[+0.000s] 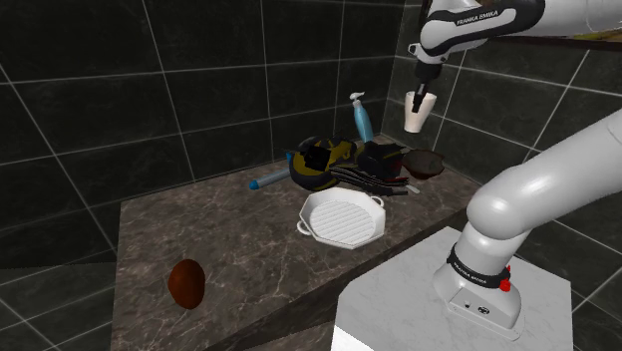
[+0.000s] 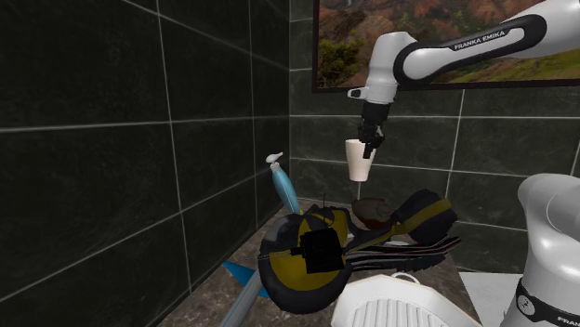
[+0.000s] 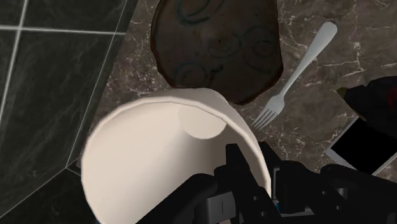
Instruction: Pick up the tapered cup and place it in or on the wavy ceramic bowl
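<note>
A white tapered cup (image 1: 417, 116) (image 2: 359, 161) (image 3: 153, 159) hangs in the air, upright, with my black gripper (image 1: 423, 97) (image 2: 369, 142) (image 3: 254, 181) shut on its rim, one finger inside and one outside. Straight below the cup in the wrist view lies the brown wavy bowl (image 3: 219, 44) with faint swirl marks inside. The same bowl (image 1: 429, 163) (image 2: 372, 212) sits on the dark marble counter in the back corner by the tiled walls, well under the cup.
A silver fork (image 3: 299, 70) lies beside the bowl. A black-and-yellow heap of gear (image 1: 329, 160) (image 2: 316, 251), a blue spray bottle (image 1: 361, 120) (image 2: 283, 186) and a white ridged pan (image 1: 344, 217) crowd the counter. A brown rounded object (image 1: 186, 283) rests near the front edge.
</note>
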{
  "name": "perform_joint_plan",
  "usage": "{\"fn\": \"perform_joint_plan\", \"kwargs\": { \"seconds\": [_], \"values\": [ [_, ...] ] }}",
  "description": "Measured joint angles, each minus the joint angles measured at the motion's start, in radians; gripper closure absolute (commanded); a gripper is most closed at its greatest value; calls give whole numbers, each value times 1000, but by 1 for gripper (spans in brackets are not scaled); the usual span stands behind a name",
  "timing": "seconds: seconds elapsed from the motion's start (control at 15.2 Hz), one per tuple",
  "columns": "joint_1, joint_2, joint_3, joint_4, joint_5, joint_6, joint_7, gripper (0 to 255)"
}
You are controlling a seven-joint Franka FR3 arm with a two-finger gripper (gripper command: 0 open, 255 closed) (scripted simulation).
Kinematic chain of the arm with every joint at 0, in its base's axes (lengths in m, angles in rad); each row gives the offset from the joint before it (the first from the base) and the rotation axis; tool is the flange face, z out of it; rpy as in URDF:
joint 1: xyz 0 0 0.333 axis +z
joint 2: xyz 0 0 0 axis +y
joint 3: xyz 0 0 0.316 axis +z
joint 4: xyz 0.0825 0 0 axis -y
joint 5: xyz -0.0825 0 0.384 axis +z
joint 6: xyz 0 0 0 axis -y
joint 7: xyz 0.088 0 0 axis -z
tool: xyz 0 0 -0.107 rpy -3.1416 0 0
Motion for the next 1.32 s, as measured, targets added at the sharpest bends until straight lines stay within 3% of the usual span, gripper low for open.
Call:
{"fn": "perform_joint_plan", "kwargs": {
  "seconds": [0.4, 1.32],
  "values": [
    [-62, -152, -29, -101, -55, -37, -57, 255],
    [-80, -132, -74, -268, -100, 149, -36, 255]
  ]
}}
